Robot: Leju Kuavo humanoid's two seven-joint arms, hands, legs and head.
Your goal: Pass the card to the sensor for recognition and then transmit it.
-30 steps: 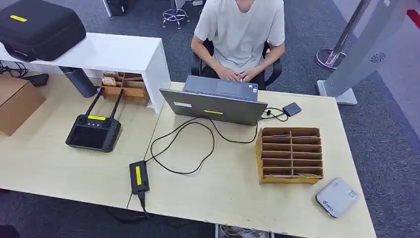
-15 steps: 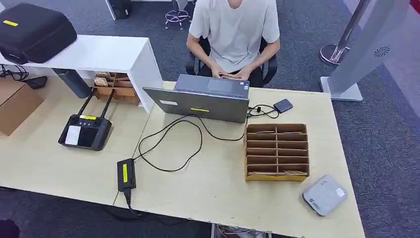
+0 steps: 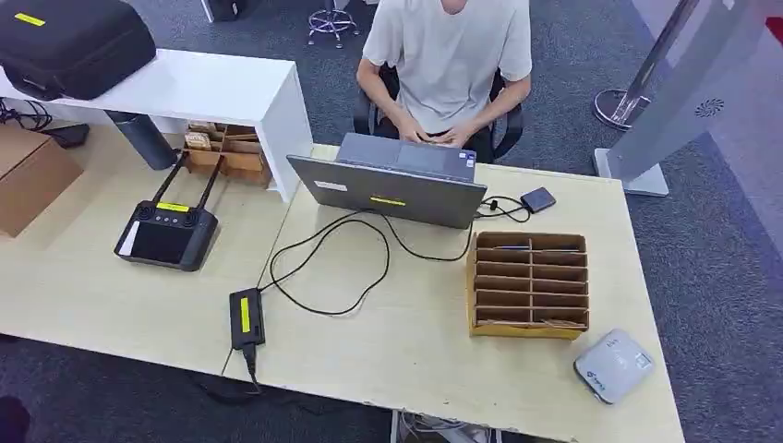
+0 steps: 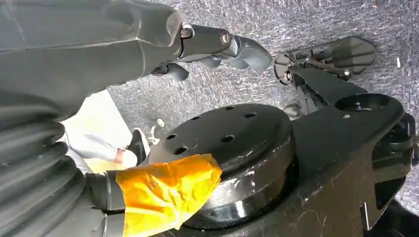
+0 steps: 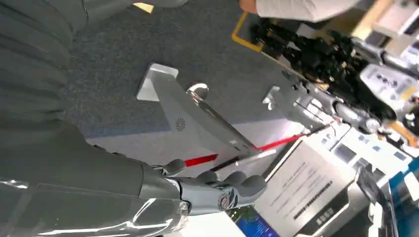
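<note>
Cards in the cardboard rack (image 3: 529, 284), both hands (image 4: 217, 47) (image 5: 217, 190) elsewhere, empty.

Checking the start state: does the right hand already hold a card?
No: the right hand hangs with nothing between its fingers.

Pale wood-laminate table (image 3: 138, 305) carries: grey open laptop (image 3: 392, 191) at far edge; black looping cable (image 3: 323, 263) running to black power brick with yellow label (image 3: 246, 318) near front edge; brown cardboard slotted organiser box (image 3: 529, 285); small white rounded sensor box (image 3: 613, 365) at front right corner; black handheld controller with two antennas (image 3: 166, 235); small dark square puck (image 3: 538, 199).
</note>
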